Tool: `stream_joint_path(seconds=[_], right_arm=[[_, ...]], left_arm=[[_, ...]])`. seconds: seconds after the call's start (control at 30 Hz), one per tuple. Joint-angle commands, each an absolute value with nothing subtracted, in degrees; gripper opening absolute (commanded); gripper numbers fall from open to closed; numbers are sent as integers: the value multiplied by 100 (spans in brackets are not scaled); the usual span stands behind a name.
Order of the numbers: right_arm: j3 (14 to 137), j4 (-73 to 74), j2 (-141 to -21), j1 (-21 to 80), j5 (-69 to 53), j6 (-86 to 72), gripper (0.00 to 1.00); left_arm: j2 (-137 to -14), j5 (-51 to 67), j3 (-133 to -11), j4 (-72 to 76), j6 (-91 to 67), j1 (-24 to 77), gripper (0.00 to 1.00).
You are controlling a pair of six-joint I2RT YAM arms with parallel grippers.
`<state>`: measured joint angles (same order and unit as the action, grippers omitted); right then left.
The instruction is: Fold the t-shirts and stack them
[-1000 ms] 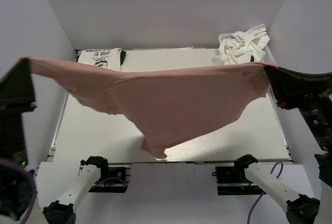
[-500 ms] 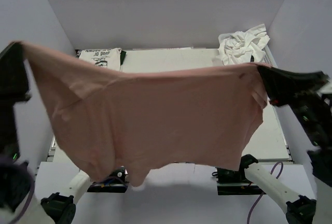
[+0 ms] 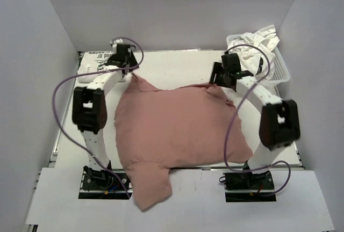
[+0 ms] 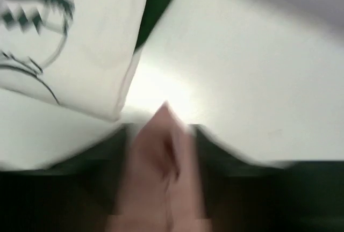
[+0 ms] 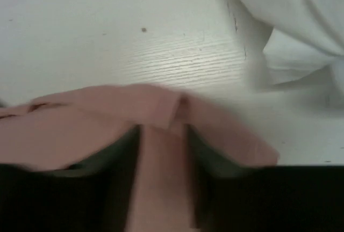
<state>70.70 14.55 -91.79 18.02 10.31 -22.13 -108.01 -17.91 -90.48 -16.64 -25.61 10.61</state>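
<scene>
The dusty pink t-shirt [image 3: 177, 130] lies spread flat on the white table [image 3: 70, 135], its near end hanging over the front edge. My left gripper [image 3: 131, 72] is at the shirt's far left corner, my right gripper [image 3: 215, 81] at its far right corner. In the blurred left wrist view the left gripper [image 4: 161, 154] has its jaws apart, a strip of pink t-shirt [image 4: 161, 135] between them. The right gripper [image 5: 163, 154] looks the same, with the pink t-shirt [image 5: 107, 114] lying between its spread jaws. A folded white t-shirt with black print [image 3: 99, 60] lies at the far left.
A heap of crumpled white t-shirts [image 3: 251, 44] sits in a white basket [image 3: 283, 72] at the far right corner. White walls close in the table on three sides. Purple cables [image 3: 59, 98] loop off both arms. The white printed t-shirt [image 4: 59, 44] lies just beyond the left gripper.
The pink t-shirt, held up stretched in the air before, now lies flat on the table. Both arms swung forward and down to the far side, and both grippers' jaws have parted.
</scene>
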Motion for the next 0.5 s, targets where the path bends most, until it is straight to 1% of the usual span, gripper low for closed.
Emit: stream_joint_path(seconds=[0.0, 0.03, 0.1, 0.17, 0.2, 0.23, 0.37, 0.47], right_arm=[[8014, 1867, -9911, 1600, 659, -2189, 89], [8268, 1968, -9984, 1591, 711, -2101, 89], [8166, 1855, -9906, 1608, 695, -2065, 91], [7622, 1618, -9722, 1635, 519, -2022, 91], [7464, 1260, -9373, 1635, 466, -2030, 91], [7175, 1170, -9273, 1626, 405, -2004, 91], [6637, 1072, -8921, 1652, 115, -1916, 91], [6294, 941, -8886, 1722, 53, -1802, 91]], left_arm=[[-10932, -1873, -9631, -1818, -2497, 1028, 79], [-11029, -1750, -9633, -1819, -2435, 1028, 100], [-10926, -1565, -9424, -1636, -2382, 1081, 100], [-10523, -1442, -9072, -1207, -2329, 1081, 100], [-10381, -1337, -8766, -1108, -2329, 1133, 100], [-10258, -1258, -8632, -1047, -2329, 1134, 100], [-9827, -1055, -8157, -1230, -2452, 1134, 100], [-9546, -1055, -7474, -1458, -2723, 1134, 100]])
